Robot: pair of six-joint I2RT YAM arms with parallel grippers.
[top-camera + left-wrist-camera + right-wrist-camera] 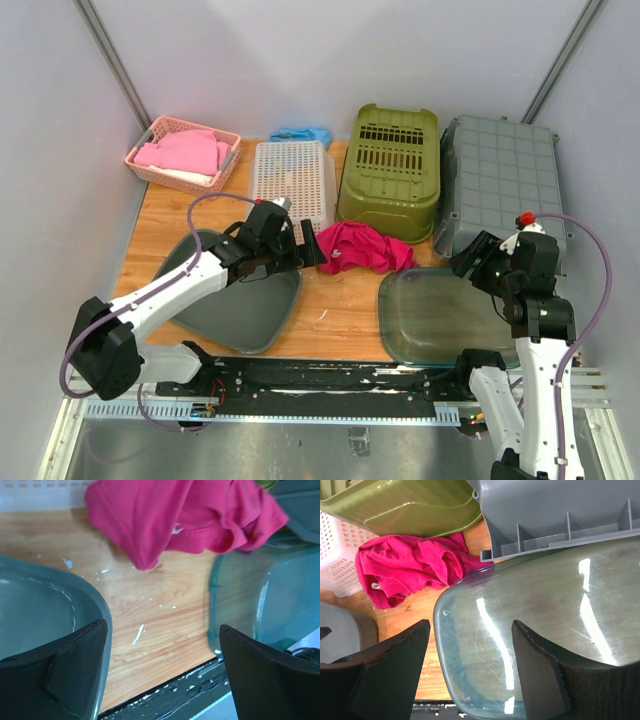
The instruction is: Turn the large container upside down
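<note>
The large grey container [505,180] lies at the back right with its ribbed base facing up; its rim also shows in the right wrist view [555,510]. My right gripper [480,262] is open and empty, hovering over the left end of a clear plastic tub [530,630] just in front of the container, jaws wide in the wrist view [470,625]. My left gripper [300,250] is open and empty over bare table between a shallow grey tub [240,290] and the clear tub [440,315]. Its jaws stand far apart in the left wrist view [162,630].
A magenta cloth [362,248] lies mid-table, also seen from the left wrist [175,515]. An overturned olive basket [392,170] and white basket [292,180] stand behind it. A pink basket [180,152] with pink cloth sits back left, and a blue cloth [300,134] lies at the back.
</note>
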